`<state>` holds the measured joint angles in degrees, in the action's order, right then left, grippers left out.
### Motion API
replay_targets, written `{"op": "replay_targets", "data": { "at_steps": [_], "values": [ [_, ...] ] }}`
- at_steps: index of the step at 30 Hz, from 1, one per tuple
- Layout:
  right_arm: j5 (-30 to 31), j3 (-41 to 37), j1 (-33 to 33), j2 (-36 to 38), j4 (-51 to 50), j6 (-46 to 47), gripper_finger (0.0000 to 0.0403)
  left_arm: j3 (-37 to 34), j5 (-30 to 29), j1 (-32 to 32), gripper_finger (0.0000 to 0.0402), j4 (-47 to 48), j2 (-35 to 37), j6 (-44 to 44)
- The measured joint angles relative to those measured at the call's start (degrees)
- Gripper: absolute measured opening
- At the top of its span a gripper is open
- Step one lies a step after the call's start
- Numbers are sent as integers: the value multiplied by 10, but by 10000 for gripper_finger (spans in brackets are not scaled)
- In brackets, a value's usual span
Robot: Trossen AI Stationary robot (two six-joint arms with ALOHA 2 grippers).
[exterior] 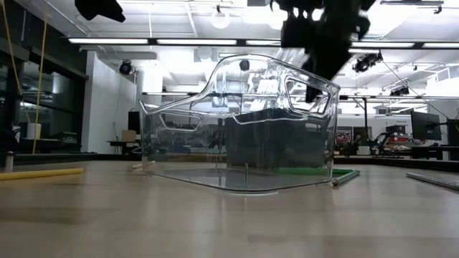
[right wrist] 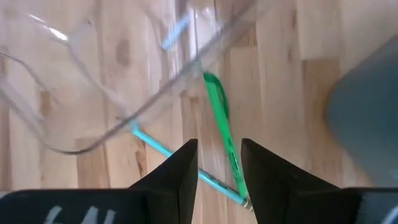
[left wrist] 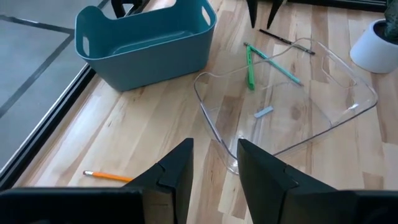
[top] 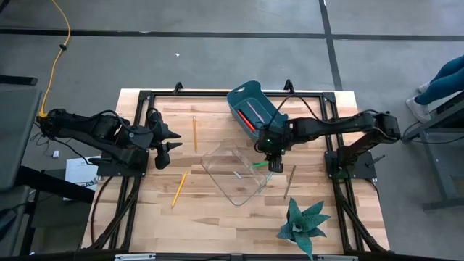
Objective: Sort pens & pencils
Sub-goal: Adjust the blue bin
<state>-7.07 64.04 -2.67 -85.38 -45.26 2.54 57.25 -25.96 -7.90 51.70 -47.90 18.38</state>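
Hovering spread-fingered, right pincer (top: 275, 166) over green pen (right wrist: 222, 130) beside clear bin's rim (top: 255, 190).

Bright overhead lights, backlit low view, blurry wrist view

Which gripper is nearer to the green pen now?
Right. The right gripper hangs just above the green pen beside the clear bin. The left gripper waits across the bin, far away.
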Motion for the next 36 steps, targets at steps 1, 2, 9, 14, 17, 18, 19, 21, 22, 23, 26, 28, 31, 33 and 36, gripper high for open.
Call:
{"op": "replay_targets", "data": {
  "at_steps": [1, 2, 9, 14, 17, 18, 19, 21, 22, 23, 26, 28, 31, 33, 36],
  "values": [
    [9, 8, 3, 5, 1, 0, 114, 0, 0, 0, 109, 0, 0, -1],
    [21, 16, 5, 10, 1, 0, 114, 0, 0, 0, 108, 0, 0, -1],
    [92, 45, -33, 16, -25, 0, 114, 0, -5, 0, 100, -1, 0, -6],
    [101, 45, -82, 14, -65, 4, 114, 0, -6, 0, 100, -1, 0, -6],
    [103, 45, -99, 14, -85, -19, 114, 0, -7, 0, 101, -8, 0, -6],
    [102, 45, -103, 14, -86, -28, 114, 0, -7, 0, 101, -10, 0, -6],
    [101, 45, -106, 14, -90, -39, 114, 0, -7, 0, 101, -10, 0, -5],
    [101, 45, -109, 14, -90, -57, 114, 0, -7, 0, 101, -10, 0, -2],
    [101, 45, -109, 14, -89, -65, 114, 0, -7, 0, 101, -10, 0, -1],
    [101, 45, -109, 14, -89, -74, 114, 0, -7, 0, 101, -10, 0, 0],
    [101, 45, -109, 13, -89, -87, 114, 0, -7, 0, 101, -11, 0, 1],
    [101, 45, -109, 9, -89, -90, 114, 0, -7, 0, 101, -11, 0, 1],
    [100, 45, -112, -2, -90, -105, 114, 0, -7, 0, 101, -11, 0, 1],
    [103, 45, -113, -13, -90, -121, 114, 0, -7, 0, 101, -11, 0, 1],
    [111, 46, -113, -25, -89, -138, 114, 0, -6, 0, 102, -11, 0, 1]
  ]
}}
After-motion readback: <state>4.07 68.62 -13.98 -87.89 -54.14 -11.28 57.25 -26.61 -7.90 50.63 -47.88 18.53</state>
